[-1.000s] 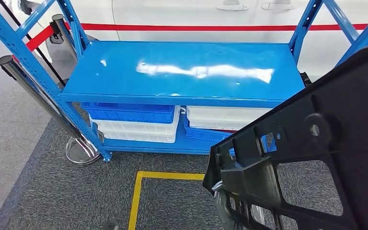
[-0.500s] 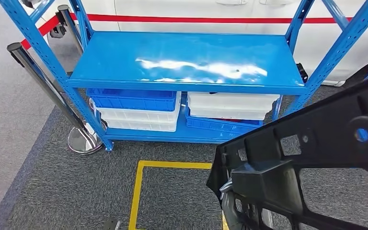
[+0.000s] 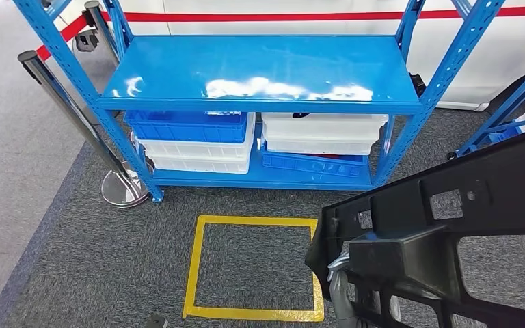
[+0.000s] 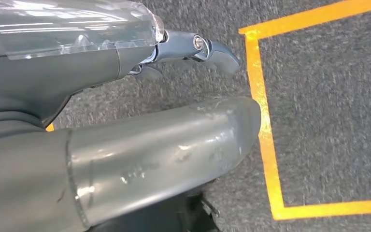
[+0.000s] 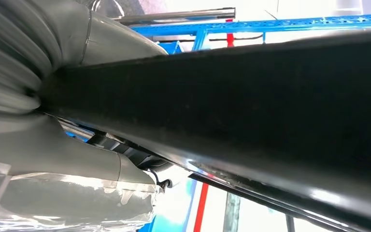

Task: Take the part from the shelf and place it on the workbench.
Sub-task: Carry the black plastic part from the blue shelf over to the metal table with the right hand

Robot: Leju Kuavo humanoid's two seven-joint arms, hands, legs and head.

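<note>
At 4 o'clock, my right hand (image 5: 53,96) grips the black moulded plastic bracket part (image 3: 451,232); left hand (image 4: 140,140) hangs empty, fingers apart. Carry step: next, locate the counter.

Grey carpet (image 3: 75,273), yellow tape square (image 3: 195,273), chrome stanchion (image 3: 75,123).

Right hand (image 5: 53,96) clamped on part (image 3: 451,225); left hand (image 4: 140,121) empty, fingers (image 4: 207,48) apart.

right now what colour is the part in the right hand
Black part, clearest in the head view.
</note>
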